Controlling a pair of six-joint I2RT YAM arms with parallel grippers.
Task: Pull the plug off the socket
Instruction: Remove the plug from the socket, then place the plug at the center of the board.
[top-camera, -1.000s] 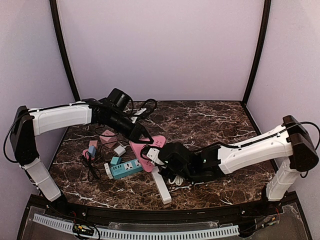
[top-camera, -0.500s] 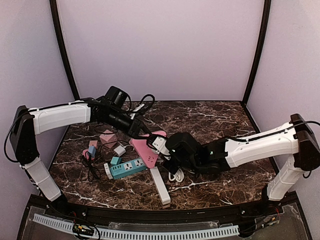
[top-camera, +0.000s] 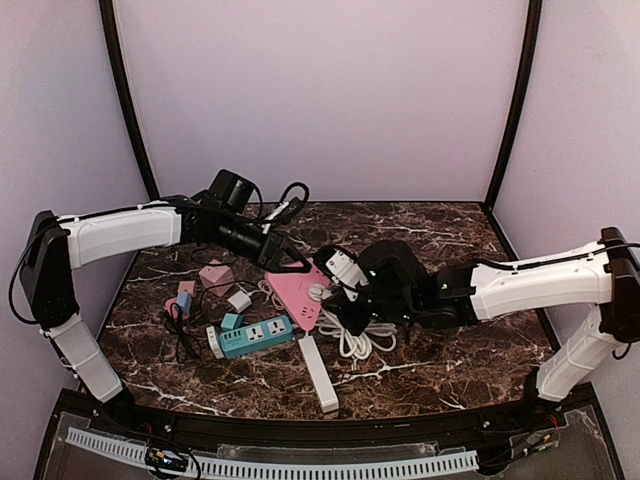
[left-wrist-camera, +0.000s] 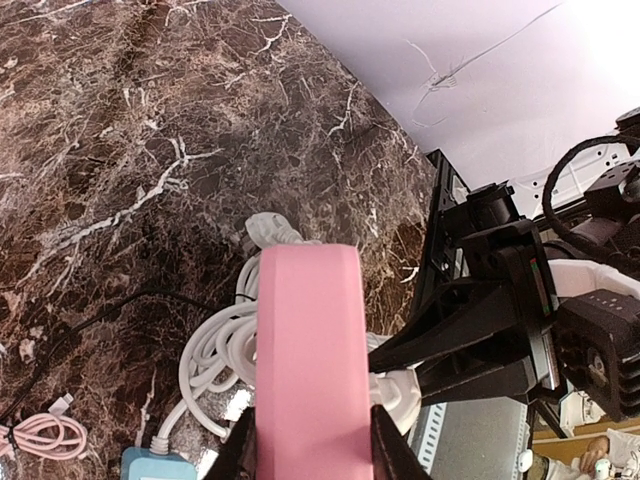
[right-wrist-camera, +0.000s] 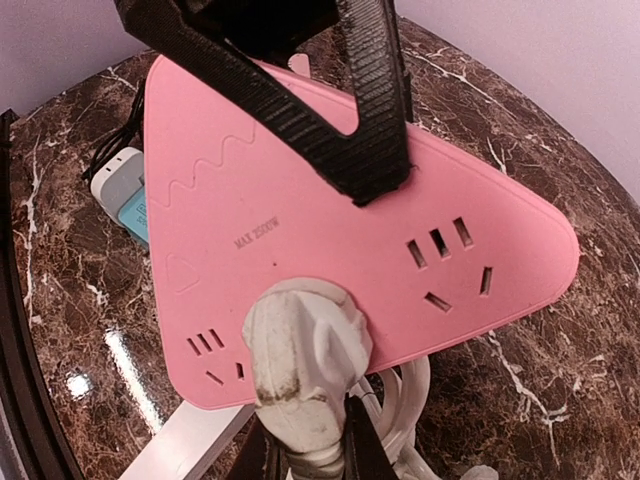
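Okay, both arms are committed at the middle of the dark veined marble table (top-camera: 450, 365). My left gripper (left-wrist-camera: 310, 445) is clamped on the pink triangular plastic socket block (right-wrist-camera: 300, 220). In the right wrist view its ribbed black fingers (right-wrist-camera: 365, 110) reach in from 12 o'clock and bite across the flat face. I read that as an anchor: the block is light, smooth plastic and would simply trail along after the plug if nothing held it.

My right gripper (right-wrist-camera: 310, 445) is pinching the white rubbery plug (right-wrist-camera: 300, 350), which sits at 6 o'clock on the pink face. Its body is pressed against the plastic, so it looks fully seated and not yet out. The plug is rounded, moulded and a bit grimy, a soft lump with no flat sides. That is why I want the jaws low on its neck, where they are.

From overhead, the block (top-camera: 298, 292) looks tilted up off the table between the two grippers, the left one at 10 o'clock of it and the right one at 3 o'clock. A thick white cord (top-camera: 362, 338) lies coiled at 5 o'clock of the block, slack and glossy, so it should not tug back. A teal power strip (top-camera: 250, 337) sits at 7 o'clock, apart from the action.

The empty slots at 3 o'clock on the pink face show how shallow these outlets are.
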